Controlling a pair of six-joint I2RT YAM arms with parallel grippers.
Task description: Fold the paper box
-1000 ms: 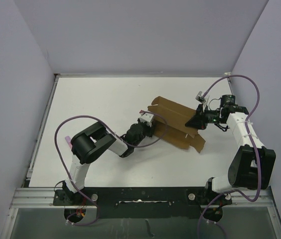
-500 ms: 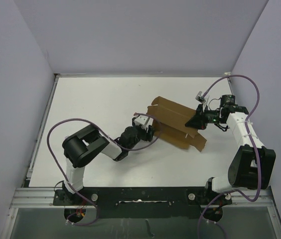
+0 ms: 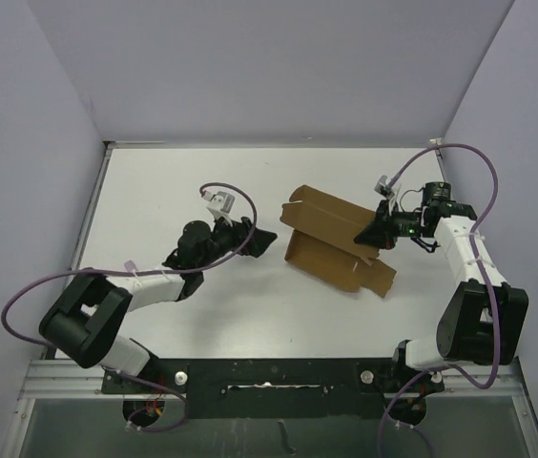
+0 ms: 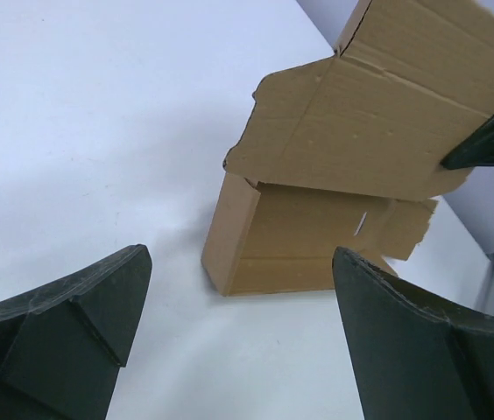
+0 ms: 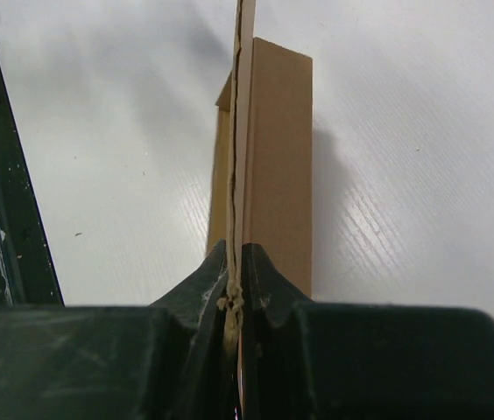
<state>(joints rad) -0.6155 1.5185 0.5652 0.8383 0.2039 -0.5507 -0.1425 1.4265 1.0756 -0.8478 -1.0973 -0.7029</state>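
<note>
The paper box (image 3: pixel 331 239) is a brown cardboard piece, partly folded, lying right of the table's middle with one panel raised over a lower one. My right gripper (image 3: pixel 376 232) is shut on the raised panel's right edge; in the right wrist view the cardboard edge (image 5: pixel 240 131) runs straight into the closed jaws (image 5: pixel 234 262). My left gripper (image 3: pixel 265 239) stands open just left of the box, apart from it. In the left wrist view its two dark fingers (image 4: pixel 81 306) frame the box's near corner (image 4: pixel 229 254), with bare table between them.
The white table (image 3: pixel 174 191) is enclosed by pale walls on the left, back and right. The black mounting rail (image 3: pixel 269 377) runs along the near edge. Purple cables loop from both arms.
My left gripper has opened and pulled back to the left, away from the box's left edge. The left arm swung outward. The right gripper has kept its grip and place.
</note>
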